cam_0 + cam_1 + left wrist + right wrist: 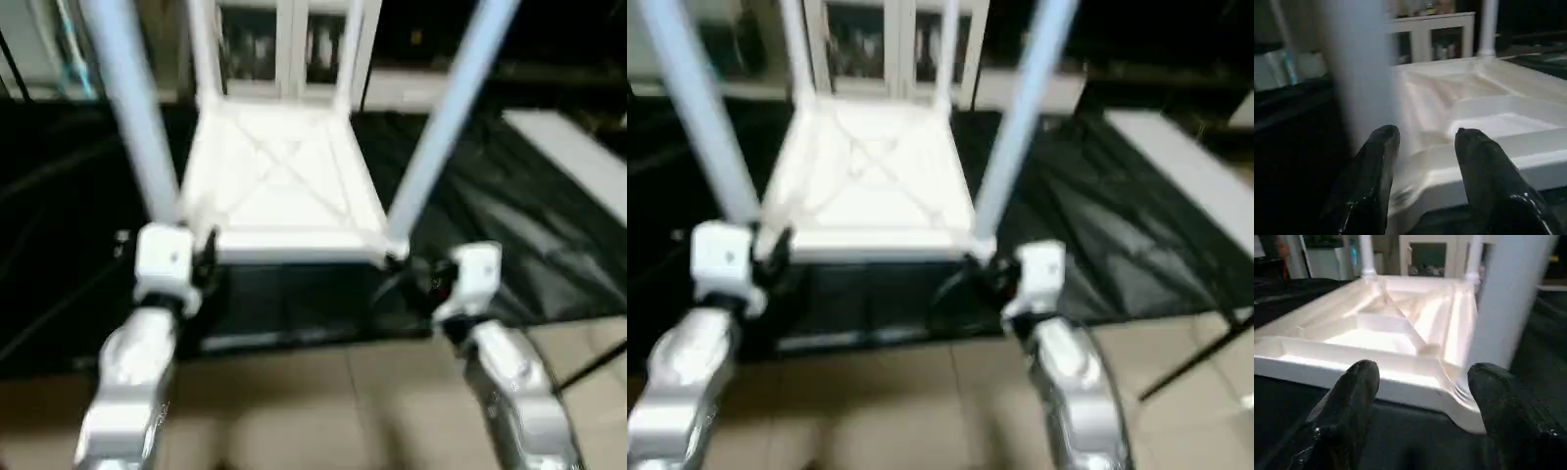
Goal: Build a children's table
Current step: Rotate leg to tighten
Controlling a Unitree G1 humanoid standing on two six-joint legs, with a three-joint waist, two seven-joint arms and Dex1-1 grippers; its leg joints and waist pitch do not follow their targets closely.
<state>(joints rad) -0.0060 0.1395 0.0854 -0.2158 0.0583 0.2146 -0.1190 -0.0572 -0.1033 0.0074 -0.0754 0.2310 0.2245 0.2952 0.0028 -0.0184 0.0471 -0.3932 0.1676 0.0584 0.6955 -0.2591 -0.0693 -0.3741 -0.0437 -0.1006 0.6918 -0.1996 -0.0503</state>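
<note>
The table (282, 186) lies upside down on a black sheet (509, 225) spread over a larger table, its ribbed, X-braced underside facing up. Four white legs stand upward from the corner sockets: the near left leg (132, 108), the near right leg (449, 117), and two far legs (204, 49) in front of a white cabinet with glass doors (279, 44).

My left gripper (1422, 139) sits at the near left corner of the table. Its jaws are spread and pinch nothing. In the left wrist view, one finger (1371, 171) lies in front of the base of the near left leg and the other in front of the near rim; I cannot tell whether either touches.

My right gripper (1420, 374) sits at the near right corner, just short of the rim. Its jaws are spread wide and empty. In the right wrist view, the rounded corner socket (1462, 396) and the base of the near right leg lie between the two fingers, slightly beyond them.
</note>
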